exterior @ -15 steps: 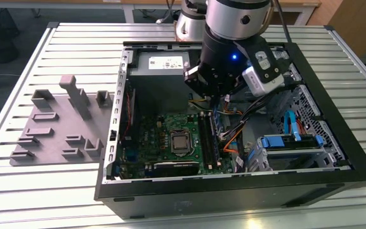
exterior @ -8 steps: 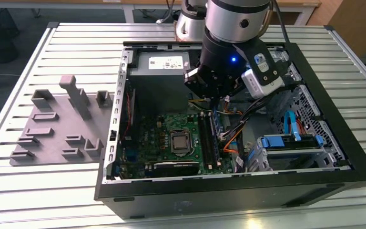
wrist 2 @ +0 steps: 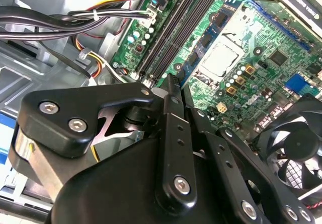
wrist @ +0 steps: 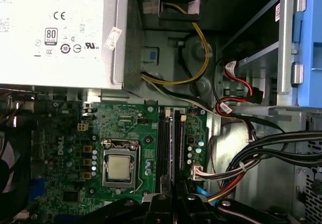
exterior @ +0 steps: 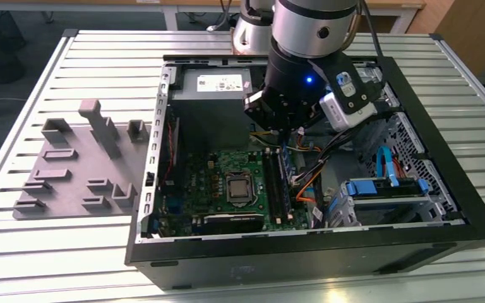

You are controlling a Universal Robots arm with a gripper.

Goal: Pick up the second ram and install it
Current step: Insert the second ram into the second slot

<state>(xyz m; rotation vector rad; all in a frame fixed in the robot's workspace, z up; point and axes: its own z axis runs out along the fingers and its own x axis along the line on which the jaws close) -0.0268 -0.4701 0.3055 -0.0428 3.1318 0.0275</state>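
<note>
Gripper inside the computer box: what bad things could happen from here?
1. The gripper hangs just above the narrow memory slots. If it comes down a little crooked, it could knock the slot edges or the green board.
2. Loose coloured cables lie right beside the slots and might snag on the arm.
3. The bare processor sits close on the slots' other side, so a sideways slip could bump it.

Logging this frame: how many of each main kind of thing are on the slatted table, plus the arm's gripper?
Open black computer case: 1
Grey plastic fixture tray: 1
Silver power supply box: 1
Green motherboard: 1
Black robot gripper: 1
Total: 5
</note>
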